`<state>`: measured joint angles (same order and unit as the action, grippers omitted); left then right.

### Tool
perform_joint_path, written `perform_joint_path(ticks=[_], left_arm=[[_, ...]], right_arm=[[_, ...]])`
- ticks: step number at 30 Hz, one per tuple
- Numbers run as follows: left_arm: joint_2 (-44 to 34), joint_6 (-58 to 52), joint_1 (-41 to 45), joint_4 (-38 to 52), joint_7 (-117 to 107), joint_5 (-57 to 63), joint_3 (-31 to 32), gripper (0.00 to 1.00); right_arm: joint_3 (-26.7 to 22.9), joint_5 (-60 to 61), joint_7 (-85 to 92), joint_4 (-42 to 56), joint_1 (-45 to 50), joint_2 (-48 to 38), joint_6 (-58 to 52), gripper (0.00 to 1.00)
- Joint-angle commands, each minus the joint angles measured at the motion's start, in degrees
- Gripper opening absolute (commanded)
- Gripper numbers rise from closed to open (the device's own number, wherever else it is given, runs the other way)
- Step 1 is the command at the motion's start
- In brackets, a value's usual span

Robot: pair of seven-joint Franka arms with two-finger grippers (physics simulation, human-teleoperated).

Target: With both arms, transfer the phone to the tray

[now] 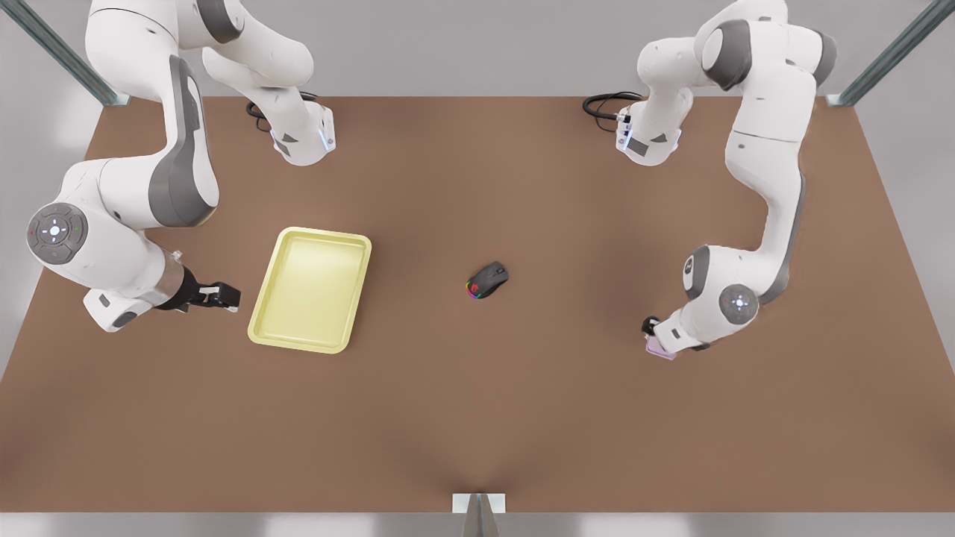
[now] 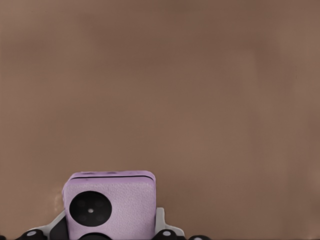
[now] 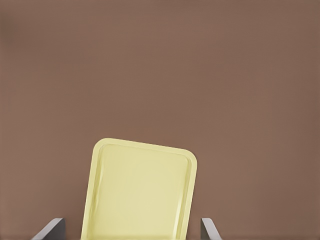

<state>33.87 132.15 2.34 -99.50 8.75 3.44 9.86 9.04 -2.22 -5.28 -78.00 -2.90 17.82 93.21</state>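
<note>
The lilac phone sits at the front view's right, pinched in my left gripper. In the left wrist view the phone stands between the fingers, one black camera circle facing out, brown table behind it. The pale yellow tray lies flat at the front view's left. My right gripper hovers just beside the tray's long left edge, open and holding nothing. In the right wrist view its fingertips frame the tray.
A black mouse with rainbow lights lies mid-table between tray and phone. The brown table has wide bare room toward the near edge. Both arm bases and black cables stand at the far edge.
</note>
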Motion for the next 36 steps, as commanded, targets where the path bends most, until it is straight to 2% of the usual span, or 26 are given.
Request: perform_joint_path(ticks=[1,4,6,12,18,19,20,23,24,25,26,28,30,31,32,33,34,36], left_arm=[[6.55,-8.05,8.11,10.90,-53.48,0.07,0.16,0.81],[15.34,-9.10,16.90,22.15,-63.86,0.25,-0.02,0.81],[17.63,-8.93,17.08,25.84,-64.21,0.25,-0.37,0.81],[20.53,-9.10,27.89,31.20,-72.74,0.25,-0.72,0.81],[24.75,-5.85,29.12,33.32,-64.39,0.25,-0.20,0.82],[25.37,-4.63,29.30,33.41,-64.56,0.25,-0.02,0.83],[25.54,-4.53,29.39,33.41,-64.65,0.25,0.07,1.00],[25.11,-4.53,29.21,33.49,-64.48,0.16,0.24,1.00],[23.44,-6.64,28.60,33.41,-64.39,0.07,0.16,1.00],[18.88,-17.50,25.88,34.10,-60.28,0.07,-0.11,1.00],[15.18,-29.72,22.80,38.66,-57.36,-0.02,-0.20,1.00],[7.46,-42.47,17.62,41.23,-52.89,0.51,-0.63,1.00],[0.41,-55.50,12.77,41.23,-30.47,1.74,-6.69,1.00],[-2.84,-57.27,11.55,40.53,-26.34,1.48,-8.81,1.00],[-12.05,-54.29,9.09,28.25,-18.70,1.04,-8.99,1.00],[-23.84,-46.81,6.62,12.68,-15.61,-0.37,-9.25,1.00],[-26.57,-47.68,7.15,10.64,-15.17,-0.72,-11.36,1.00],[-24.03,-56.12,7.06,15.83,-14.82,-4.15,-11.45,1.00]], right_arm=[[0.01,0.02,0.10,-0.05,0.00,-0.16,-0.05,1.00],[0.01,0.02,0.19,0.04,0.00,-0.16,-0.05,1.00],[0.01,0.02,0.27,0.04,0.00,-0.07,-0.05,1.00],[0.01,0.11,0.19,-0.05,0.00,-0.07,-0.05,1.00],[0.19,0.02,-0.69,0.04,2.28,-0.16,-0.05,1.00],[0.10,-0.07,-0.61,0.04,3.69,-0.16,-0.05,1.00],[0.10,0.02,-0.61,0.04,3.78,-0.16,0.04,1.00],[0.10,-0.07,-0.52,0.04,3.69,-0.16,-0.05,1.00],[0.10,-0.07,-0.52,0.04,3.69,-0.16,-0.05,1.00],[0.10,-0.07,-0.52,0.04,3.69,-0.16,-0.05,1.00],[0.10,-0.07,-0.43,0.04,3.69,-0.16,-0.05,1.00],[0.10,-0.07,-0.60,0.04,3.87,-0.16,0.04,1.00],[0.19,0.02,-0.43,-0.23,7.56,2.83,0.30,1.00],[0.10,-0.16,-0.60,-0.67,10.54,4.15,2.94,1.00],[0.10,-0.16,-3.67,-0.67,12.12,6.17,5.66,1.00],[0.10,-0.42,-9.82,-0.67,16.25,8.45,9.35,1.00],[0.10,-0.42,-14.84,-0.49,19.15,10.30,11.38,1.00],[0.10,-0.68,-25.03,1.44,24.69,15.83,16.12,1.00]])
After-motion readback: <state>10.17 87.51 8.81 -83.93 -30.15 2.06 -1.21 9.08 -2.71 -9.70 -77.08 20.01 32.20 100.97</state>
